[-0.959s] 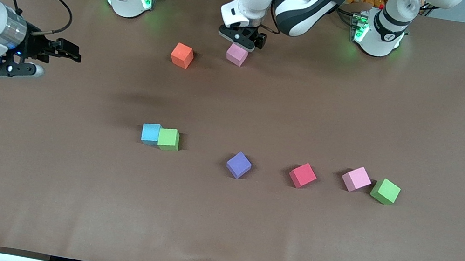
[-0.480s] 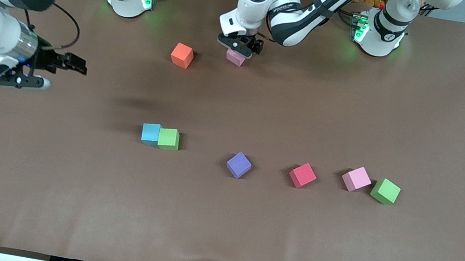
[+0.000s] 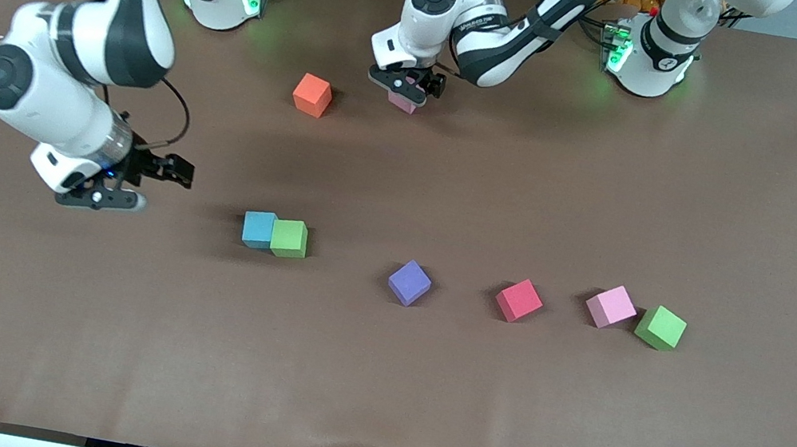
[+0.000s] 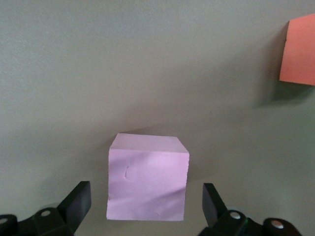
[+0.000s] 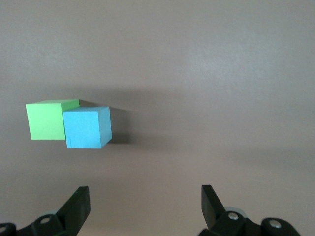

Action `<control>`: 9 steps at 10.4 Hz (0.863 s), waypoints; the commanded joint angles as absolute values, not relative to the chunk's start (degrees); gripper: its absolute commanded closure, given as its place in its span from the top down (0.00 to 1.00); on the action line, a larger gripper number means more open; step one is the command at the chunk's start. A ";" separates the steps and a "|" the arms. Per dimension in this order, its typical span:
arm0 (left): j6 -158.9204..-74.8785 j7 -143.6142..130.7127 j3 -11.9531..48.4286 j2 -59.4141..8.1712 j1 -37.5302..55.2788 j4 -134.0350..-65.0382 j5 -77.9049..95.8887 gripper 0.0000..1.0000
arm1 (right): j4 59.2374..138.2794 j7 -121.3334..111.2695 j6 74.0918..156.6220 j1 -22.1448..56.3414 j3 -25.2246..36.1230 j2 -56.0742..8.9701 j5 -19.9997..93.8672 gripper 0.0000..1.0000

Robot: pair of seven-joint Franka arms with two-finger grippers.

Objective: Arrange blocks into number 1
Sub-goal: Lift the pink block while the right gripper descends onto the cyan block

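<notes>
Pink block by the bases (image 3: 402, 102): it sits on the table (image 3: 577, 415) near the edge where the robot bases stand, about midway along that edge. It is not lifted yet.
Left gripper (image 3: 407, 85): it is low over this pink block, fingers spread wide, one on each side of the cube and not touching it, as the left wrist view shows (image 4: 147, 177).
Blue block (image 3: 257, 228) and green block (image 3: 289, 238): they touch side by side, about mid-table, toward the right arm's end.
Right gripper (image 3: 129, 187): it hangs over the table just beside the blue block, fingers spread, holding nothing.
Other blocks: a red block (image 3: 518, 300), a second pink block (image 3: 610, 306) and a second green block (image 3: 660, 327) lie in a loose row toward the left arm's end.
How far along: I think it is only the start. No number 1 shows yet, and nearly every block must be moved.
Also for the job: an orange cube (image 3: 312, 95) sits near the first pink block, and a purple cube (image 3: 409, 283) lies in the row.
</notes>
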State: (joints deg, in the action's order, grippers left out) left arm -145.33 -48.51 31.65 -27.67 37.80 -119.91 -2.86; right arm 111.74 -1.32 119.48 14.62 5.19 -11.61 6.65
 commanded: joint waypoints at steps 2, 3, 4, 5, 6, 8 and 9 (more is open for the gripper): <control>-146.42 -50.89 30.67 -30.14 39.37 -118.92 -5.01 1.00 | 108.64 -21.90 119.27 14.15 5.36 -13.35 7.12 1.00; -146.43 -50.89 30.06 -30.58 39.37 -118.92 -5.01 0.88 | 107.24 -26.84 119.35 14.24 5.36 -14.75 7.12 1.00; -146.43 -51.50 29.28 -30.76 39.98 -118.83 -5.01 0.56 | 105.31 -32.46 119.36 14.33 5.36 -16.68 7.03 1.00; -146.43 -52.29 29.01 -30.76 39.99 -118.83 -5.01 0.19 | 103.64 -39.13 119.36 14.07 5.36 -18.53 7.03 1.00; -146.43 -54.12 28.39 -30.07 39.99 -118.74 -4.92 0.00 | 101.36 -45.20 119.44 14.50 5.36 -20.81 7.03 1.00; -146.34 -60.80 26.90 -27.87 39.64 -118.74 -5.01 0.00 | 99.23 -51.57 122.32 17.73 5.45 -24.77 6.68 1.00; -146.16 -64.56 26.37 -26.99 39.55 -118.91 -5.01 0.00 | 99.58 -53.77 125.48 19.84 5.45 -26.18 6.59 1.00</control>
State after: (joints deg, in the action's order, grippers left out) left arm -146.15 -58.63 27.54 -29.56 39.06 -118.25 -3.34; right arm 101.82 -50.01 122.97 16.67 5.17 -22.73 6.64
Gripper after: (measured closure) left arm 0.352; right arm 0.000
